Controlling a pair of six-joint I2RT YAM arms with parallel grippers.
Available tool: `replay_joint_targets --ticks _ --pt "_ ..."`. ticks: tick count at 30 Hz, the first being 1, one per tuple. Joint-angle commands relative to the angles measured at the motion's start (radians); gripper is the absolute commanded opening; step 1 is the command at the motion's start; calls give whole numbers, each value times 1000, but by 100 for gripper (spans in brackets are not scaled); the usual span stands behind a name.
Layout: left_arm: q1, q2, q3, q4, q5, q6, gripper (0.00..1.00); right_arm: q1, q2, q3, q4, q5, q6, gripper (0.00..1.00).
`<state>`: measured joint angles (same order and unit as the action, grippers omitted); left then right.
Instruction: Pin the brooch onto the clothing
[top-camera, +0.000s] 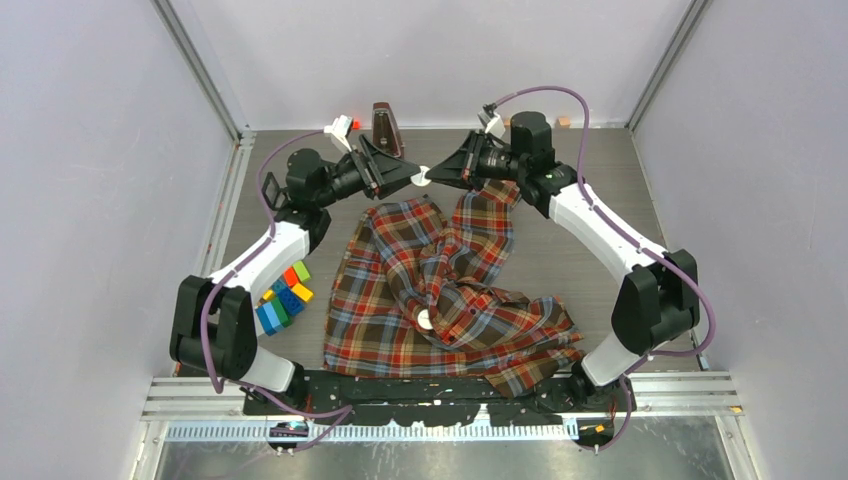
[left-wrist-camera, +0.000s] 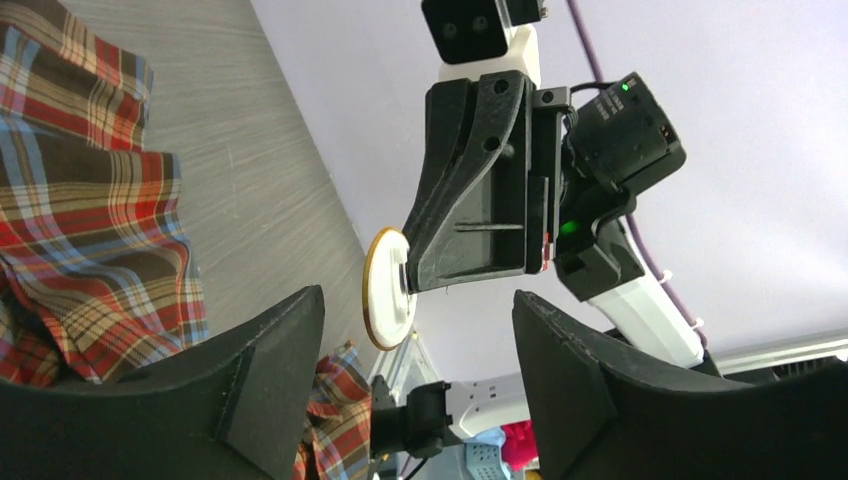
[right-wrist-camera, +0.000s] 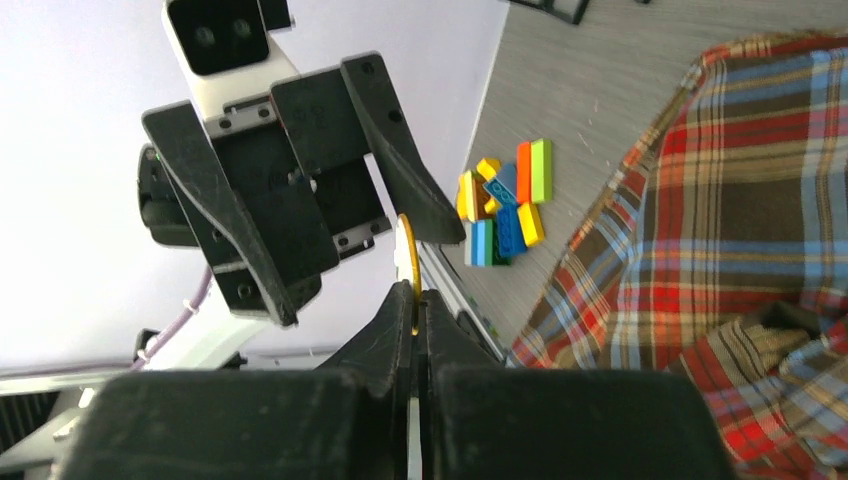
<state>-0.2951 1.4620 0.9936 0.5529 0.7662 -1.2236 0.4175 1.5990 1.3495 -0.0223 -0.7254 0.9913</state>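
The plaid shirt (top-camera: 450, 290) lies crumpled on the table's middle; it also shows in the left wrist view (left-wrist-camera: 90, 230) and in the right wrist view (right-wrist-camera: 720, 220). The brooch (top-camera: 422, 176), a round white disc with a gold rim, is held in the air above the shirt's far edge. My right gripper (top-camera: 436, 177) is shut on its edge (right-wrist-camera: 407, 270). My left gripper (top-camera: 408, 175) faces it, open and empty, with the brooch (left-wrist-camera: 388, 290) just beyond its fingertips (left-wrist-camera: 290, 330).
A pile of coloured toy bricks (top-camera: 285, 298) lies left of the shirt, also in the right wrist view (right-wrist-camera: 505, 205). A small white round piece (top-camera: 424, 321) rests on the shirt. A dark brown object (top-camera: 385, 127) stands at the back wall.
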Motion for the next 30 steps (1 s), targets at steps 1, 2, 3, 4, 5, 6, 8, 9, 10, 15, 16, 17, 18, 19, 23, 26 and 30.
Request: replay_joint_targets --ticks 1,2,3,4,5,6,8,9,10,15,16,17,18,19,23,26,30 --pt "32 -29 35 -15 101 44 71 -9 -15 108 -177 -93 -156 1" --pt "33 -26 48 -30 139 57 70 -11 -8 126 -218 -137 -167 1" --pt "33 -21 68 -68 180 76 70 -13 1 146 -241 -156 -188 1" --pt "31 -16 85 -100 223 97 69 -14 6 158 -290 -191 -200 1" --pt "31 -12 99 -133 257 115 69 -14 11 176 -313 -215 -227 1" --pt "31 -11 111 -162 289 130 68 -14 11 182 -345 -227 -235 1" --pt "31 -9 123 -201 330 153 62 -14 14 194 -356 -261 -242 1" --pt "31 -8 126 -204 347 149 58 -14 17 202 -356 -279 -241 1" --pt "29 -8 126 -203 360 142 55 -14 20 206 -358 -288 -240 0" --pt "4 -2 129 -196 398 125 41 -14 37 224 -362 -328 -239 1" --pt "0 -2 126 -196 397 123 37 -14 38 226 -362 -332 -240 1" --pt "-2 0 124 -196 398 123 32 -14 40 229 -362 -338 -240 1" --pt "-2 1 123 -196 398 122 27 -14 41 231 -362 -339 -241 1" --pt "-4 0 122 -196 398 121 22 -14 40 231 -364 -340 -242 1" --pt "-7 -3 117 -192 392 121 0 -14 35 221 -365 -329 -243 1" --pt "-8 -10 100 -172 370 115 0 -14 19 207 -356 -311 -235 11" --pt "-12 -32 76 -134 296 108 0 -13 -3 164 -305 -305 -195 23"
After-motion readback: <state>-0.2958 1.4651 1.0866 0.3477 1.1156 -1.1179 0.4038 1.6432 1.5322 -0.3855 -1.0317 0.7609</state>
